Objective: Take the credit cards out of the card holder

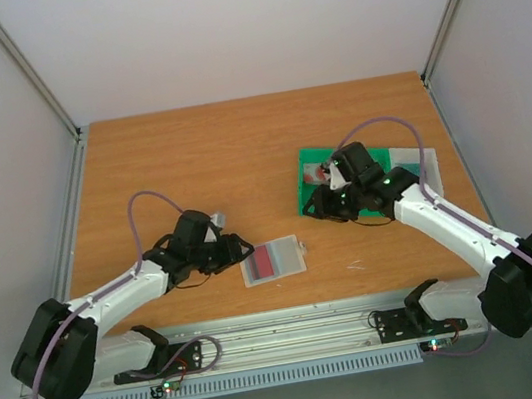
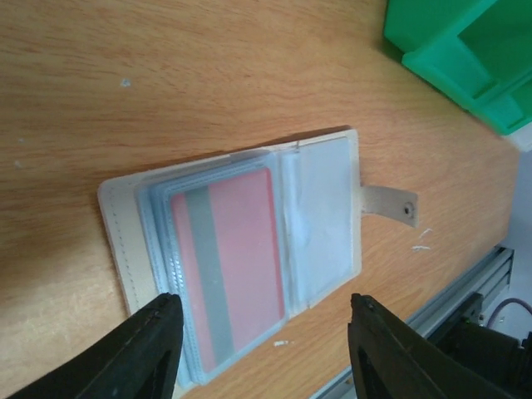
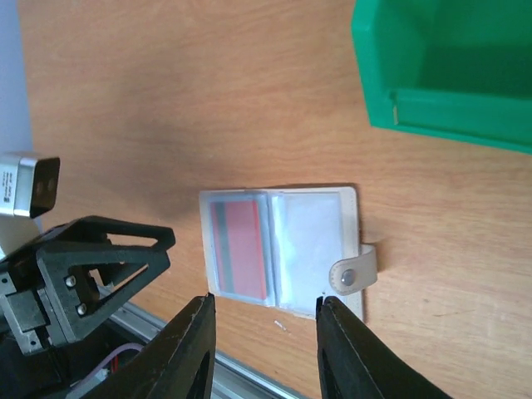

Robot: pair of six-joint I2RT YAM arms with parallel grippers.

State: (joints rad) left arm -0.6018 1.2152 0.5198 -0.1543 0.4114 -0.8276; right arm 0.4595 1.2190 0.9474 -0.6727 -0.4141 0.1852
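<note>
1. Holder (image 1: 272,259) lay open on tabletop (image 1: 189,161) near front edge, long axis left-right, tab (image 1: 301,248) rightward.
2. Pale, translucent; red card (image 2: 237,249) w/ grey stripe in left half.
3. L gripper (image 2: 264,307), R gripper (image 3: 264,301): both open, empty.

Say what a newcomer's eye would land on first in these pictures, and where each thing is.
The card holder lies open on the wooden table near its front edge, with a red card with a grey stripe showing in one clear pocket. The bright green tray sits further back on the right, with the right gripper open by its near edge. The left gripper, jaws apart, is at the holder's left end.
</note>
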